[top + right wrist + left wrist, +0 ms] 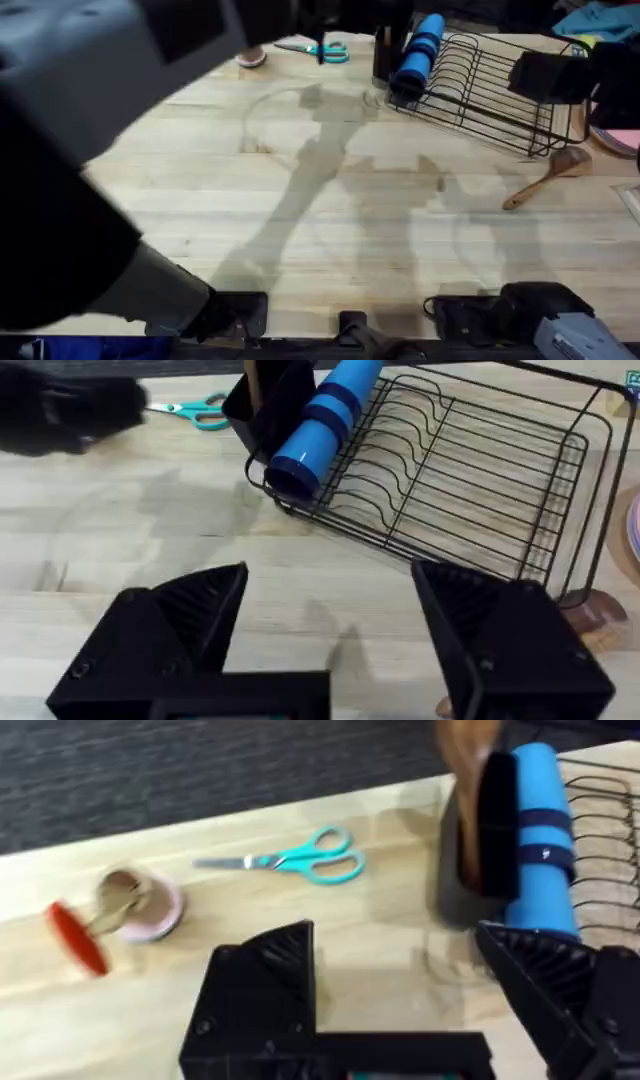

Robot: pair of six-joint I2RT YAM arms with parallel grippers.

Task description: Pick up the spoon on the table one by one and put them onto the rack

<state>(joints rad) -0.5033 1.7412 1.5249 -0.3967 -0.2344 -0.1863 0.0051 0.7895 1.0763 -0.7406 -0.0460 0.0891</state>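
**Remaining spoon lay nearest the right arm**

Fingers of the right gripper (330,630) stood wide apart with nothing between them, and the left gripper (400,990) showed the same empty gap.

Largest in view was the surface (330,220), pale butcher-block planks with visible grain. On its far right sat the rack (500,90), thin black wire bent into a row of upright slots, with a blue cylinder (418,50) leaning at its left end beside a tall black utensil cup (384,52); in the left wrist view a brown wooden shape stood in that cup. One spoon (548,176) of light-brown wood lay on the surface just in front of the rack's right end, oval bowl toward the far right, slender handle running near-left. I judged the right arm much the nearer. Teal-handled scissors (318,48) lay far off, left of the cup.
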